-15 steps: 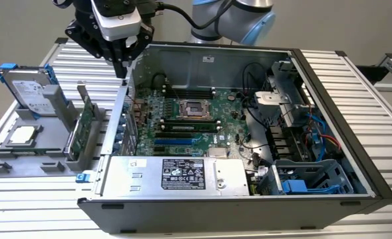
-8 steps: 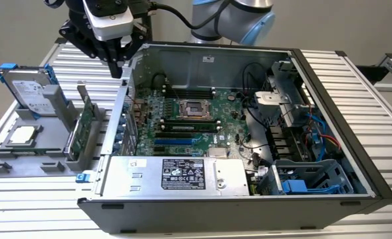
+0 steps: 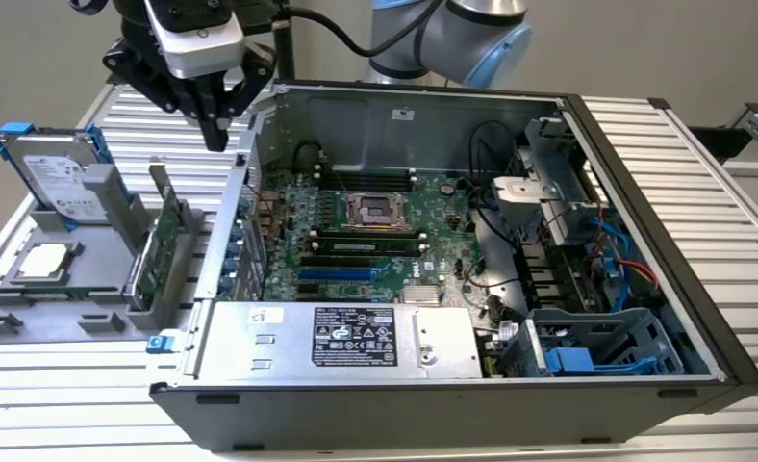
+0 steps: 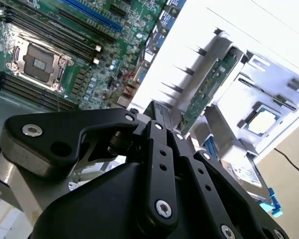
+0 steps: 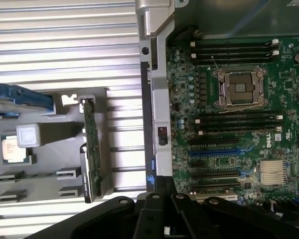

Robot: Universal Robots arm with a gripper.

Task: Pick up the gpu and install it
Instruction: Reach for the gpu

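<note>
The gpu [image 3: 161, 241] is a thin green card standing on edge in a slot of the grey holder [image 3: 45, 322], at the exterior view's left of the open computer case. It also appears as a narrow green strip in both wrist views [image 5: 91, 149] [image 4: 209, 84]. My gripper [image 3: 216, 135] hangs well above it, over the gap between the holder and the case wall. Its black fingers point down, shut together with nothing between them [image 4: 157, 110] [image 5: 162, 183].
The open case [image 3: 636, 221] lies on a slatted metal table, its motherboard [image 3: 353, 241] exposed with blue and black slots [image 3: 334, 276]. A power supply [image 3: 341, 337] sits at the near edge. The holder also carries a blue-framed hard drive [image 3: 59, 178] and a processor [image 3: 45, 260].
</note>
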